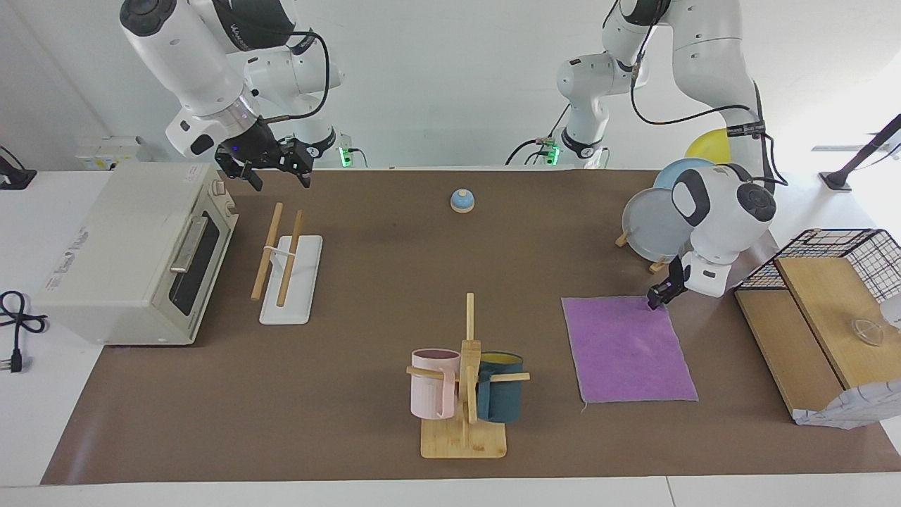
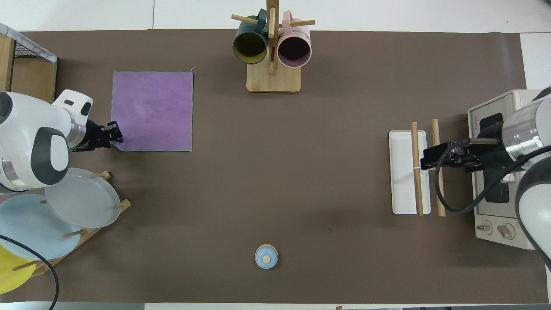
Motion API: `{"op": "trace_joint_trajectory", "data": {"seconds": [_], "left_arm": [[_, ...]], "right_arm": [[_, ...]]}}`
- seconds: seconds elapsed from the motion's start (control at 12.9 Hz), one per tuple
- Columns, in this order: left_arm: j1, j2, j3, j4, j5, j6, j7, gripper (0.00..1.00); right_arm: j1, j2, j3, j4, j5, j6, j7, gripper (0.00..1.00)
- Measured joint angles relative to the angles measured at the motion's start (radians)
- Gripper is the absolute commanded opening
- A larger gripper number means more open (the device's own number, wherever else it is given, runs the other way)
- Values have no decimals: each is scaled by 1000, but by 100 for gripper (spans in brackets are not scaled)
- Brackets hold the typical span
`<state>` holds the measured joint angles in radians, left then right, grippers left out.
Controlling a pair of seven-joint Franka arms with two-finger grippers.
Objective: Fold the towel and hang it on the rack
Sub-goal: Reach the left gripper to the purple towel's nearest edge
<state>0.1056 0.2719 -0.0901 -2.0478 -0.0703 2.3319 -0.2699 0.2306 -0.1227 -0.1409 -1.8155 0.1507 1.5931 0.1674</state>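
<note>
The towel lies flat and purple face up on the brown mat, toward the left arm's end of the table; it also shows in the overhead view. My left gripper is low at the towel's corner nearest the robots. The rack, two wooden rods on a white base, stands toward the right arm's end of the table. My right gripper is open and empty, raised over the middle of the rack.
A mug tree with a pink and a dark teal mug stands far from the robots. A toaster oven stands beside the rack. A plate stand with plates is close to my left gripper. A small blue bell sits near the robots.
</note>
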Motion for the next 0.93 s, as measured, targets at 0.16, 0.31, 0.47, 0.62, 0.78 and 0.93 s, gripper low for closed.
{"op": "trace_joint_trajectory", "data": {"seconds": [0.16, 0.31, 0.47, 0.62, 0.78, 0.93], "left_arm": [[0, 0, 0, 0, -1, 0, -1, 0], [0, 0, 0, 0, -1, 0, -1, 0], [0, 0, 0, -1, -1, 0, -1, 0], [0, 0, 0, -1, -1, 0, -1, 0], [0, 0, 0, 0, -1, 0, 1, 0], [-2, 0, 0, 2, -1, 1, 35, 0]], "right_arm": [[-1, 0, 0, -6, 45, 30, 53, 100], [-1, 1, 0, -22, 97, 80, 103, 100], [2, 1, 1, -44, 156, 131, 157, 100], [16, 1, 3, -54, 217, 143, 225, 100], [21, 1, 5, -54, 273, 147, 297, 100], [24, 1, 5, -56, 296, 154, 347, 100]]}}
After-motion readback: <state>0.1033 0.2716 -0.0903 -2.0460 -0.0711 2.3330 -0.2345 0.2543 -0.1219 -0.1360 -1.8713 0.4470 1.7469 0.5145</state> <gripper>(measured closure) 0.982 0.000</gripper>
